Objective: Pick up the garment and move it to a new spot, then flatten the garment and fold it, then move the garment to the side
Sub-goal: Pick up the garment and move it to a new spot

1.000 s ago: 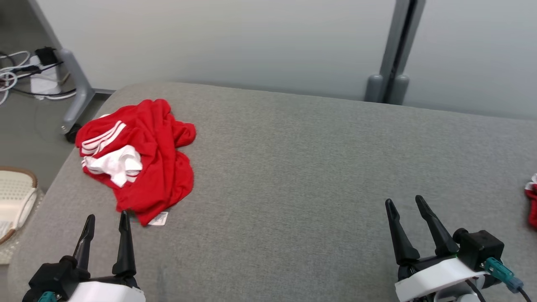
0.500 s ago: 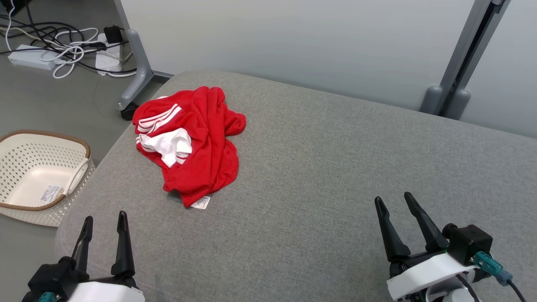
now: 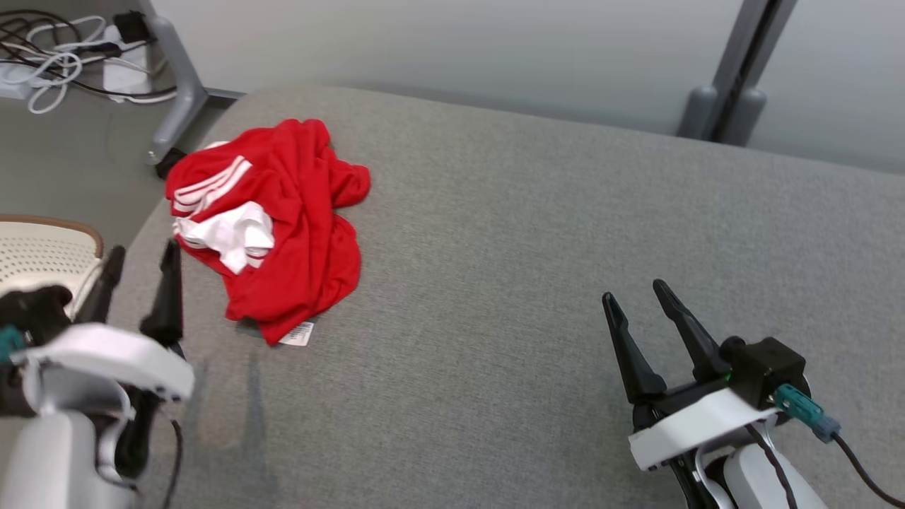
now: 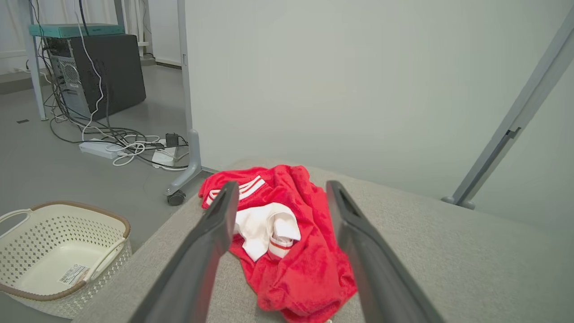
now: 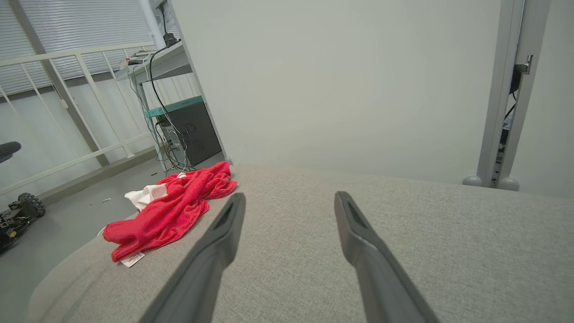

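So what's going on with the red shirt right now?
Nothing is held yet. The red garment lies crumpled near the left end of the grey cushion. The left arm, jaws open, points at it from just short; the right arm, jaws also open, hovers well off to the side.
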Robot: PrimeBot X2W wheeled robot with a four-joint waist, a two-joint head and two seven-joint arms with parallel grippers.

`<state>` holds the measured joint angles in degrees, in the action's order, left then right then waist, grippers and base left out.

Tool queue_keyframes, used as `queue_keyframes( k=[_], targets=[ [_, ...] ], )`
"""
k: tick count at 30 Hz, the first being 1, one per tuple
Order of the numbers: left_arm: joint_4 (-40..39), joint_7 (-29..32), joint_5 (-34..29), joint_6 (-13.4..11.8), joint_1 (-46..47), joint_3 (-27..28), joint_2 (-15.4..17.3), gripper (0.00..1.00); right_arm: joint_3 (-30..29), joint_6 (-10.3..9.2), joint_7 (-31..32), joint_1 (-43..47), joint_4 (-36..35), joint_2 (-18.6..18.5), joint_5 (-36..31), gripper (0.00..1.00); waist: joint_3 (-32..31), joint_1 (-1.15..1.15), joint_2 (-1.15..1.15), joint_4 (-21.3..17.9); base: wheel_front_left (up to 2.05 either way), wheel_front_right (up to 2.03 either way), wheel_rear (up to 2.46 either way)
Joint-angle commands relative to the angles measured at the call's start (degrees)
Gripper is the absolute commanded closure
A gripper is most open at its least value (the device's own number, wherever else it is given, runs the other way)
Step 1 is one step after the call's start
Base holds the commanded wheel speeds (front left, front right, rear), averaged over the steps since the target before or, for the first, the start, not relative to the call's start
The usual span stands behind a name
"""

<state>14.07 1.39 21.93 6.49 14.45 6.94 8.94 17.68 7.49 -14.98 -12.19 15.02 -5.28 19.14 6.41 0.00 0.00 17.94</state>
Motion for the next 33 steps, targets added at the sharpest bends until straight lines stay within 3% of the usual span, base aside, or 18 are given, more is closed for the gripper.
queue_keyframes(
  k=[1, 12, 18, 25, 31, 32, 33],
  targets=[
    [1.0, 1.4, 0.7, 0.1, 1.7, 0.2, 0.9, 0.0, 0.1, 0.01, -0.2, -0.7, -0.2, -0.1, -0.4, 0.0, 2.1, 0.0, 0.0, -1.9, 0.0, 0.0, 0.0],
    [18.9, 17.9, 6.5, 0.7, 21.2, 1.1, 11.4, 0.0, 1.0, 0.01, -0.3, -6.6, 0.1, 1.3, -2.5, 0.0, 9.6, 0.0, 0.0, -9.8, 0.0, 0.0, 0.0],
    [30.2, 20.1, 8.3, 0.9, 26.2, 1.5, 15.6, 0.0, 0.5, 0.01, -0.3, -8.7, -1.0, 1.9, -3.4, 0.0, 12.5, 0.0, 0.0, -15.2, 0.0, 0.0, 0.0],
    [40.8, 20.6, 10.3, 1.1, 26.9, -0.6, 16.8, 0.0, -0.2, 0.01, -0.3, -9.2, -2.7, 2.2, -3.9, 0.0, 14.4, 0.0, 0.0, -19.2, 0.0, 0.0, 0.0],
    [43.8, 22.8, 13.3, 1.0, 25.4, -4.1, 16.3, 0.0, -0.4, 0.01, -0.3, -8.7, -3.2, 2.3, -4.0, 0.0, 14.9, 0.0, 0.0, -19.9, 0.0, 0.0, 0.0],
    [44.0, 23.0, 13.9, 1.0, 25.3, -4.8, 16.3, 0.08, -0.5, 0.01, -0.3, -8.7, -3.3, 2.3, -4.0, 0.0, 14.9, 0.0, 0.0, -19.9, 0.0, 0.0, 0.0],
    [44.1, 23.2, 14.5, 1.0, 25.3, -5.5, 16.4, 0.27, -0.5, 0.01, -0.3, -8.7, -3.3, 2.3, -3.8, 0.0, 14.8, 0.0, 0.0, -19.8, 0.0, 0.0, 0.0]
  ],
)
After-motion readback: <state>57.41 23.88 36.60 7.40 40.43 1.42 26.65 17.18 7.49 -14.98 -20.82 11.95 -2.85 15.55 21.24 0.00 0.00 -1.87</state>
